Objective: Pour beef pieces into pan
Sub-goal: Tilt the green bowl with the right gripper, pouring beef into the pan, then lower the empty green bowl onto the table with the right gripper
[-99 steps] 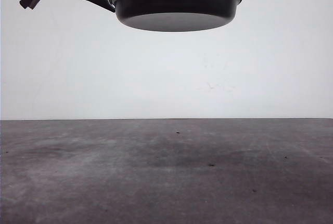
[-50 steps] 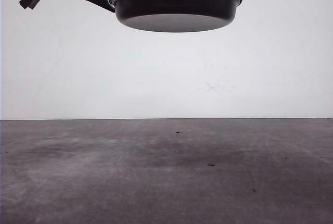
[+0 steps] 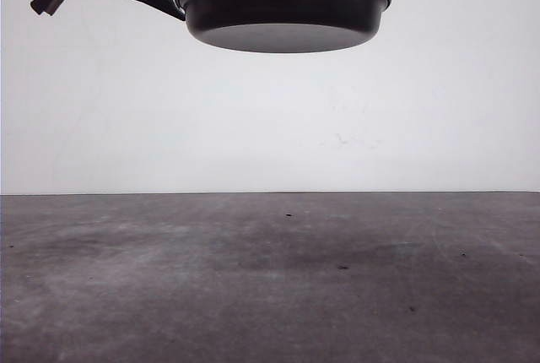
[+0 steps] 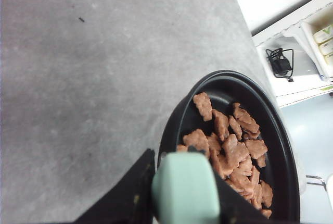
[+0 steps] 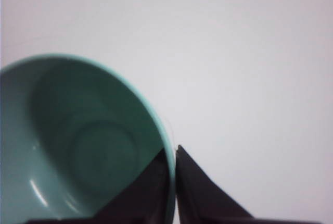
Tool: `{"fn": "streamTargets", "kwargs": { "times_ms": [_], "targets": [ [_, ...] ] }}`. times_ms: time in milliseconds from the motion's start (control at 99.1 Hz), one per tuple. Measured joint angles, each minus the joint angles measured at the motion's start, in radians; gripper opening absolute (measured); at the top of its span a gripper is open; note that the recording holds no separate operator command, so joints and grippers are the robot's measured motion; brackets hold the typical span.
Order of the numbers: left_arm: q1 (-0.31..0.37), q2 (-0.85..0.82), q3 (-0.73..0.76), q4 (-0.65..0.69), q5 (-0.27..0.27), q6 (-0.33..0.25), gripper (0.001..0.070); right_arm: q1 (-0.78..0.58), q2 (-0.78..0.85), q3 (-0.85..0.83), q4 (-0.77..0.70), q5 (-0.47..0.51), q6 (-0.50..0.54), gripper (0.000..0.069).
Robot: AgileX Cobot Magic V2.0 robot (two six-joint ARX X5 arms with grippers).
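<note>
Black pan hanging high above worktop, left gripper clamping mint handle; beef lying inside; right gripper pinching emptied bowl rim.

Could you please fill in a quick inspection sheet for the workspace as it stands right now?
Surface: grey table, a few small dark specks.
Job's things: pan held in the air; beef pieces heaped inside it; teal bowl looks empty.
Clutter: nothing seen on the table.
Grippers: left gripper shut on the pan's mint handle; right gripper shut on the bowl's rim.
Cables: a black cable on a white shelf past the table.
Surroundings: plain white wall.
</note>
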Motion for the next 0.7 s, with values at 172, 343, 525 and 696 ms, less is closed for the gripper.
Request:
{"fn": "streamTargets", "kwargs": {
  "times_ms": [172, 343, 525, 696],
  "targets": [
    [0.002, 0.0, 0.0, -0.031, 0.0, 0.029, 0.0058, -0.323, -0.034, 0.029, -0.291, -0.254, 0.496, 0.0013],
    [0.002, 0.0, 0.0, -0.011, -0.001, 0.044, 0.0058, -0.7, 0.051, 0.039, -0.621, -0.587, 0.882, 0.0013],
    [0.002, 0.0, 0.0, 0.075, -0.002, 0.057, 0.0058, -0.796, 0.288, -0.007, -0.869, -0.732, 0.912, 0.0013],
    [0.002, 0.005, 0.0, 0.086, -0.002, 0.057, 0.0058, -0.717, 0.364, -0.088, -0.789, -0.714, 0.899, 0.0013]
  ]
}}
